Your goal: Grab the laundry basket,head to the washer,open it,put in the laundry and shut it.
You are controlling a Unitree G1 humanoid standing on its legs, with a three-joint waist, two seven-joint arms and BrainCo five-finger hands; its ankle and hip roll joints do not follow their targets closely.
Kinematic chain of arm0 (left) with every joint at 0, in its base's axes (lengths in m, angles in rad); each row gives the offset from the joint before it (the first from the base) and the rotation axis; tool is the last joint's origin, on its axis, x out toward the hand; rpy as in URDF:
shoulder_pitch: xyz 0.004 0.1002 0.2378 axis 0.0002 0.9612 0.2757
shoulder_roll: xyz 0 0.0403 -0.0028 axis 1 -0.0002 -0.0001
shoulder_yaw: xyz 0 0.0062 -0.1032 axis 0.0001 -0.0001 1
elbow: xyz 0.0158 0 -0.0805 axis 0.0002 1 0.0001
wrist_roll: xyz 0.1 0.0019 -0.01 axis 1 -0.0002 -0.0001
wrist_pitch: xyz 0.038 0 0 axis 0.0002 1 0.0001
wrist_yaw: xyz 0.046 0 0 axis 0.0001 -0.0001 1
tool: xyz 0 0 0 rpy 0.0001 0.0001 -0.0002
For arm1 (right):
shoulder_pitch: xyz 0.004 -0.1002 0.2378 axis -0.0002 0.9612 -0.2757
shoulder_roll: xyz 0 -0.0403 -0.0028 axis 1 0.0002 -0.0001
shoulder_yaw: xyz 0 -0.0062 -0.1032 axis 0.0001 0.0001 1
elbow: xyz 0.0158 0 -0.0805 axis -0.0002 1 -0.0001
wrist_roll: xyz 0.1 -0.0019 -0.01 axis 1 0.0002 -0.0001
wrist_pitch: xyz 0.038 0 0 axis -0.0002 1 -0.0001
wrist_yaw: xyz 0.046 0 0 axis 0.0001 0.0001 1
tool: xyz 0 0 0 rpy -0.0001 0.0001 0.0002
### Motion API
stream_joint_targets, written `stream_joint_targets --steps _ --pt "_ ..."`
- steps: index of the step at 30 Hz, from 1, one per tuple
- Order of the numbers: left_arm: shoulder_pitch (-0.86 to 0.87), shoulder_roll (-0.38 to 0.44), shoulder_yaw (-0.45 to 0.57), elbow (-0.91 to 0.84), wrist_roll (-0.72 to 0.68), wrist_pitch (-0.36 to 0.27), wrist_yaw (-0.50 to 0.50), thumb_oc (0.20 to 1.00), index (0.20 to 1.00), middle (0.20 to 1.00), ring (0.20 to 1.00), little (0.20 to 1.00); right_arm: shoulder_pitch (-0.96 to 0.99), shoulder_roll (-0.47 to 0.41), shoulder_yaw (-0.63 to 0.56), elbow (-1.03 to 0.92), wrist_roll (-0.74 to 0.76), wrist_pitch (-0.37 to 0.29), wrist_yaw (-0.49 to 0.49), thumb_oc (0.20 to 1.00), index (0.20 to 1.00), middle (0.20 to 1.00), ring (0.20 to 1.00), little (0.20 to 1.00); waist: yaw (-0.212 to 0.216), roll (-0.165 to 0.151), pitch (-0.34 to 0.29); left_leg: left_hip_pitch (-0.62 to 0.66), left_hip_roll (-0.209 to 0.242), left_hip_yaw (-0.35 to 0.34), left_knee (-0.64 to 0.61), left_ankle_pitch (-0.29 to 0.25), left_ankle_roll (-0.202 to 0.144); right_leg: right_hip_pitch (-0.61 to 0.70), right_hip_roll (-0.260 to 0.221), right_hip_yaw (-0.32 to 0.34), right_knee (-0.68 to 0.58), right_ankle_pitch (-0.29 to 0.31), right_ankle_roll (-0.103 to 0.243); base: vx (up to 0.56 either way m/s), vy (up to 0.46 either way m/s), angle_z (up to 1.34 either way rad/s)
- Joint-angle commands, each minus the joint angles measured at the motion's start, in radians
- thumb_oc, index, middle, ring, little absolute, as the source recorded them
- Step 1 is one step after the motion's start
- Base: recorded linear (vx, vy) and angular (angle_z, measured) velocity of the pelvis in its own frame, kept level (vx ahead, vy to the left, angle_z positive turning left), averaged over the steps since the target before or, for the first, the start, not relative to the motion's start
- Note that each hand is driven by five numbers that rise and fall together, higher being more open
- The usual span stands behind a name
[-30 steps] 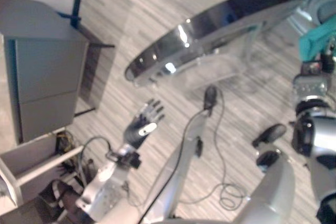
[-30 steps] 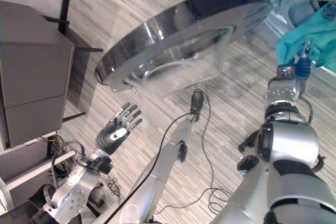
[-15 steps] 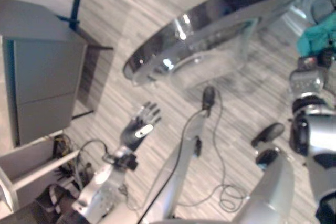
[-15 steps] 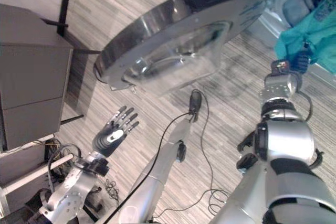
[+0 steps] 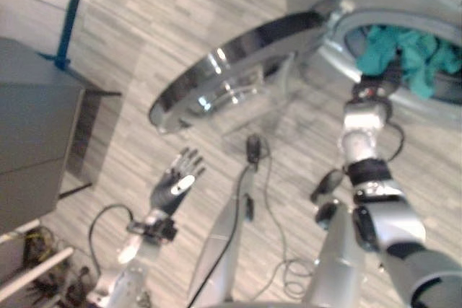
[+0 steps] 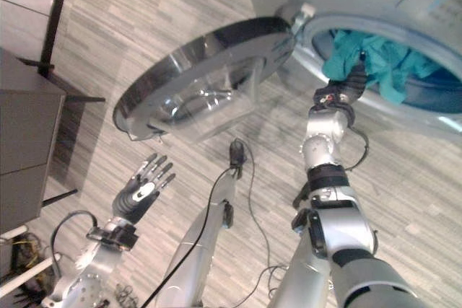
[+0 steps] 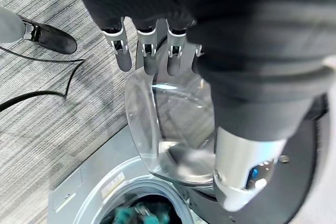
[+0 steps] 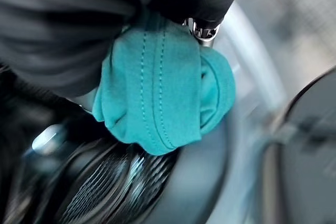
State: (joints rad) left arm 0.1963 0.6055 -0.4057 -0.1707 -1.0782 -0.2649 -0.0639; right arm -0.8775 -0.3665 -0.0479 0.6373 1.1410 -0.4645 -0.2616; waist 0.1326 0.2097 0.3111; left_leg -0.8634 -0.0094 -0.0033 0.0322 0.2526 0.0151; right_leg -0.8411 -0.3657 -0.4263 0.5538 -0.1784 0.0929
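Note:
The washer's round door [image 5: 238, 70] stands swung wide open, its glass bowl [image 7: 168, 129] close in front of my left hand. Teal laundry [image 6: 375, 55] lies bunched in the drum opening [image 6: 317, 70]. My right hand [image 6: 345, 90] reaches up to that opening, and a bunched fold of the teal cloth [image 8: 157, 87] is wrapped tight in it. My left hand [image 5: 175, 182] hangs in the air below the door, fingers [image 7: 147, 56] straight and holding nothing.
A grey cabinet [image 5: 29, 149] stands at the left, with a blue pole [image 5: 68, 19] behind it. A low shelf with cables [image 5: 36, 279] sits at the lower left. Striped wood floor [image 6: 180, 5] lies all around the washer.
The camera has swung toward the washer, bringing the drum opening into view. My right hand has risen and closed on the teal cloth at the drum opening. The left hand stays open.

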Motion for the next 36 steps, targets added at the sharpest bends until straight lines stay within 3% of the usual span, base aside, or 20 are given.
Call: stream_joint_targets --steps 1,4,7,8,11,13,16,21,24,25,26,32,36 --pt "0.068 0.082 0.0 -0.039 -0.015 -0.002 -0.009 1.0 1.0 1.0 1.0 1.0 -0.029 -0.064 -0.032 -0.115 -0.093 -0.078 -0.041 0.2 0.2 0.2 0.2 0.2 0.055 -0.038 -0.042 0.094 -0.055 0.045 -0.034 -0.193 0.028 0.14 0.065 -0.013 -0.206 0.028 0.047 0.05 -0.025 0.02" --pt "0.081 0.109 0.001 -0.041 -0.011 0.008 -0.012 1.0 1.0 1.0 1.0 1.0 -0.07 -0.095 -0.061 -0.063 -0.093 -0.08 -0.081 0.2 0.2 0.2 0.2 0.2 0.062 -0.048 -0.052 0.122 -0.058 0.034 -0.052 -0.19 0.026 0.186 0.07 -0.029 -0.245 0.039 0.051 0.06 -0.018 0.09" --pt "0.096 0.148 0.013 -0.049 -0.006 0.016 -0.005 1.0 1.0 1.0 1.0 1.0 -0.222 -0.212 -0.103 0.146 -0.014 -0.089 -0.14 0.2 0.2 0.2 0.2 0.2 0.086 -0.053 -0.066 0.146 -0.068 0.014 -0.083 -0.178 0.022 0.22 0.076 -0.038 -0.265 0.038 0.054 0.03 -0.008 0.14" --pt "0.096 0.165 0.02 -0.051 -0.003 0.016 -0.001 1.0 1.0 1.0 1.0 1.0 -0.282 -0.28 -0.106 0.259 0.015 -0.071 -0.159 0.2 0.2 0.2 0.2 0.2 0.094 -0.053 -0.068 0.15 -0.072 0.008 -0.09 -0.172 0.02 0.221 0.075 -0.042 -0.263 0.036 0.053 0.03 -0.003 0.11" --pt "0.092 0.196 0.051 -0.068 0.014 0.009 0.006 1.0 1.0 1.0 1.0 1.0 -0.416 -0.503 -0.019 0.596 -0.038 0.072 -0.226 0.2 0.2 0.2 0.2 0.2 0.138 -0.04 -0.072 0.148 -0.089 -0.01 -0.104 -0.158 0.016 0.212 0.066 -0.051 -0.244 0.019 0.049 0.0 0.011 0.09" --pt "0.094 0.19 0.074 -0.084 0.033 0.004 0.008 1.0 1.0 1.0 1.0 1.0 -0.445 -0.556 -0.006 0.671 -0.014 0.12 -0.208 0.2 0.2 0.2 0.2 0.2 0.153 -0.018 -0.067 0.14 -0.094 -0.016 -0.116 -0.15 0.015 0.192 0.061 -0.05 -0.227 0.007 0.045 -0.02 0.037 0.21" --pt "0.084 0.167 0.083 -0.089 0.037 0.009 0.006 1.0 1.0 1.0 1.0 1.0 -0.477 -0.569 0.009 0.735 0.011 0.172 -0.176 0.2 0.2 0.2 0.2 0.2 0.168 0.03 -0.057 0.116 -0.108 -0.008 -0.119 -0.149 0.019 0.13 0.044 -0.034 -0.191 -0.008 0.039 -0.03 0.133 0.43" --pt "0.095 0.123 0.088 -0.092 0.024 0.008 -0.001 1.0 1.0 1.0 1.0 1.0 -0.478 -0.581 -0.011 0.709 0.023 0.152 -0.174 0.2 0.2 0.2 0.2 0.2 0.177 0.08 -0.055 0.079 -0.114 0.013 -0.119 -0.147 0.017 0.064 0.024 -0.006 -0.162 -0.014 0.038 -0.01 0.111 -0.09" --pt "0.114 0.112 0.09 -0.09 0.009 0.007 -0.011 1.0 1.0 1.0 1.0 1.0 -0.483 -0.586 -0.006 0.688 0.008 0.137 -0.18 0.216 0.216 0.216 0.216 0.216 0.187 0.095 -0.06 0.063 -0.116 0.026 -0.119 -0.148 0.022 0.031 0.019 0.012 -0.145 -0.012 0.039 0.0 0.065 -0.05" --pt "0.117 0.11 0.091 -0.09 0.007 0.007 -0.013 1.0 1.0 1.0 1.0 1.0 -0.483 -0.584 -0.004 0.685 0.006 0.136 -0.183 0.379 0.379 0.379 0.379 0.379 0.187 0.095 -0.062 0.06 -0.115 0.029 -0.119 -0.148 0.023 0.025 0.019 0.016 -0.142 -0.012 0.039 0.01 0.077 -0.09" --pt "0.137 0.101 0.091 -0.083 -0.016 0.011 -0.022 1.0 1.0 1.0 1.0 1.0 -0.483 -0.554 0.0 0.646 0.019 0.119 -0.165 1.0 1.0 1.0 1.0 1.0 0.193 0.096 -0.065 0.055 -0.113 0.039 -0.119 -0.147 0.026 0.013 0.016 0.024 -0.137 -0.008 0.042 0.01 0.023 -0.04" --pt "0.177 0.117 0.104 -0.061 -0.047 0.02 -0.059 1.0 1.0 1.0 1.0 1.0 -0.433 -0.481 -0.033 0.556 0.091 0.045 -0.083 1.0 1.0 1.0 1.0 1.0 0.179 0.086 -0.072 0.07 -0.101 0.051 -0.119 -0.152 0.03 0.015 0.018 0.04 -0.136 0.002 0.045 0.01 0.003 -0.05" --pt "0.207 0.164 0.117 -0.044 -0.06 0.035 -0.072 1.0 1.0 1.0 1.0 1.0 -0.505 -0.55 -0.001 0.574 0.145 0.052 -0.056 1.0 1.0 1.0 1.0 1.0 0.178 0.068 -0.09 0.088 -0.1 0.045 -0.119 -0.15 0.025 0.041 0.021 0.029 -0.15 0.002 0.048 0.0 -0.031 -0.06"
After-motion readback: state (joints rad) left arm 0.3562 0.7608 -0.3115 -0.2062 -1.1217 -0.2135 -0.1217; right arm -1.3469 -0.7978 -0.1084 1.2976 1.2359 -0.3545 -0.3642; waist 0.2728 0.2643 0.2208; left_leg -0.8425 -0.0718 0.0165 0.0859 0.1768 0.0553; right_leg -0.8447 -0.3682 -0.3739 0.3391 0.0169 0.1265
